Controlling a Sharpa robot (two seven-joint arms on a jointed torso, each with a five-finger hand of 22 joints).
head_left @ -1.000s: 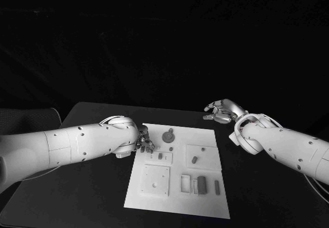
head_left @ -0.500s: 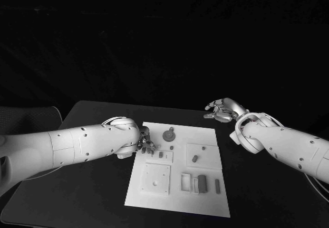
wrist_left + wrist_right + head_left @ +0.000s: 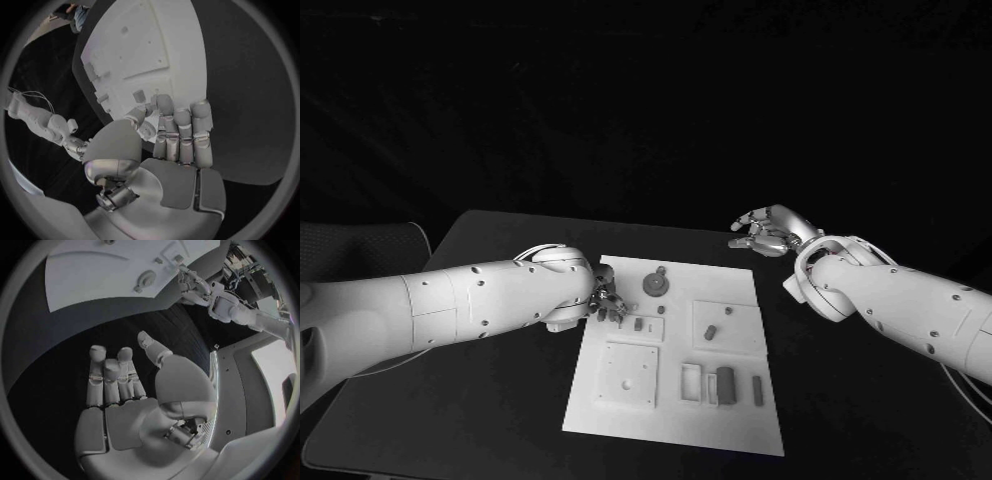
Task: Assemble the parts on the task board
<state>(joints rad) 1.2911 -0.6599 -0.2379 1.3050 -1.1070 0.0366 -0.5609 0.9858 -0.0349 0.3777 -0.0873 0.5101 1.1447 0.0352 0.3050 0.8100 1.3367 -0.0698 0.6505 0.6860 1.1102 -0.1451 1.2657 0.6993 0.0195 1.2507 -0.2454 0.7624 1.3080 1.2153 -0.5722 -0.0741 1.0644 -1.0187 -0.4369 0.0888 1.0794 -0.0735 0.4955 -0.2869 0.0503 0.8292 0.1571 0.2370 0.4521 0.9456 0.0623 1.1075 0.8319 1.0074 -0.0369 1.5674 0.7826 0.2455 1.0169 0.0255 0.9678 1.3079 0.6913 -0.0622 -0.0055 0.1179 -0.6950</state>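
Task board point(image 3: 678, 420) just beside left robot hand point(image 3: 604, 303)

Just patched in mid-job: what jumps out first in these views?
The white task board lies mid-table, dotted with small grey parts. The left hand sits at the board's left edge by the round part. The right hand hovers over bare black table beyond the board's far right corner, holding nothing.

Left hand point(image 3: 602, 302) crowds task board point(image 3: 678, 425) left edge; right side open
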